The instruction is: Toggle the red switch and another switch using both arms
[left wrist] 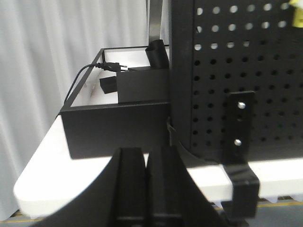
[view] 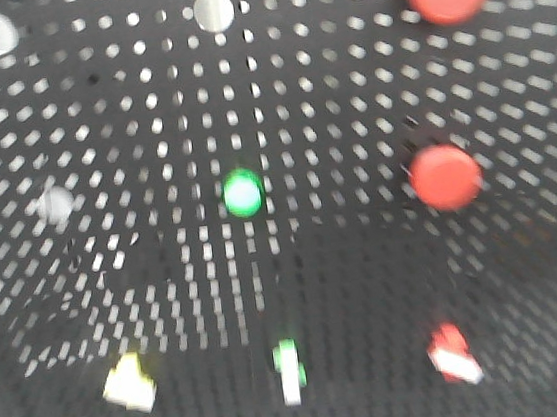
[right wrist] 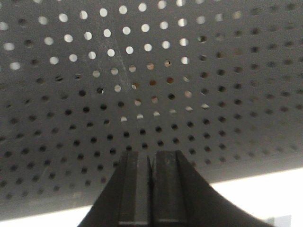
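Pressed together at left gripper [left wrist: 146,161] and right gripper [right wrist: 151,161], likely to poke small red toggle lever [view: 454,354] near bottom edge of black perforated board [view: 355,260].

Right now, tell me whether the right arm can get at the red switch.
Probably yes, though not directly. In the front view nothing stands before the red switch on the pegboard. The right fingers, shut, face bare holes with no switch in sight, so the arm must re-aim first.
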Tool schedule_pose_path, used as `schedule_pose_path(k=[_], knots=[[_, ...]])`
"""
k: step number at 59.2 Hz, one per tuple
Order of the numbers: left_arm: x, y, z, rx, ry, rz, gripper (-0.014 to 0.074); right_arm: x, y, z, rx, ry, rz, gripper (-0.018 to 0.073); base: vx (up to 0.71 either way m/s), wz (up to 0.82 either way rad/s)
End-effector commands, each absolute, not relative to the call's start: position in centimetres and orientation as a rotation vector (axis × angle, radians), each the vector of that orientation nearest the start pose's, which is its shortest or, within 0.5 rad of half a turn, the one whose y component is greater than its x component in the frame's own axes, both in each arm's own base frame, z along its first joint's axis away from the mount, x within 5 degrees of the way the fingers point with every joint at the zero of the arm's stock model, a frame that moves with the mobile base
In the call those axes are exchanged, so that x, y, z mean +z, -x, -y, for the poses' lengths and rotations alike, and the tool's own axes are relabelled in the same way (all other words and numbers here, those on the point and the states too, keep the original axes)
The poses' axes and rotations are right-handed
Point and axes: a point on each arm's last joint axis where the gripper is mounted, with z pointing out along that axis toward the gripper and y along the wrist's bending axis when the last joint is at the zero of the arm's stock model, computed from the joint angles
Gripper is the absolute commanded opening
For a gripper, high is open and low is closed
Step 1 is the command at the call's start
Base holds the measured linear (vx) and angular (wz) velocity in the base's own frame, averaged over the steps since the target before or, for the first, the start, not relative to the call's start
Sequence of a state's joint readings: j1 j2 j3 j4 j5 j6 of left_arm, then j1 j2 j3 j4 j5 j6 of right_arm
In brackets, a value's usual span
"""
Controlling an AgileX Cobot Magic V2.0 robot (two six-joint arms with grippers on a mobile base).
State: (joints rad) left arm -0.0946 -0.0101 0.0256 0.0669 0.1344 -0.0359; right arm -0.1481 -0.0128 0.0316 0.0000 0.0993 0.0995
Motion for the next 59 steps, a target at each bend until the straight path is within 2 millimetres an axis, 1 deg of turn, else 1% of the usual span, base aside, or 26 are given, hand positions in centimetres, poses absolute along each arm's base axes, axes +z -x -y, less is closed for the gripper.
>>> schedule_pose_path(k=[1, 44, 52, 59], knots=[[19.4, -5.6, 0.5, -0.054, -0.088, -1.556, 0.0003, 20.1, -5.5, 0.9, -0.046, -0.190, -1.503, -0.0006, 0.15, -0.01], [19.4, -5.6, 0.5, -0.054, -0.088, -1.556, 0.0003, 20.2, -5.5, 0.9, -0.047, -0.188, -1.492, -0.0006, 0.05, -0.02], [19.4, -5.6, 0.5, -0.054, -0.088, -1.554, 0.0003, 20.7, -5.5, 0.9, -0.048, -0.180, -1.430, -0.0006, 0.00, 0.00], [19.4, -5.6, 0.5, -0.054, -0.088, -1.551, 0.0003, 21.6, -5.3, 0.8, -0.050, -0.168, -1.336, -0.0006, 0.00, 0.00]])
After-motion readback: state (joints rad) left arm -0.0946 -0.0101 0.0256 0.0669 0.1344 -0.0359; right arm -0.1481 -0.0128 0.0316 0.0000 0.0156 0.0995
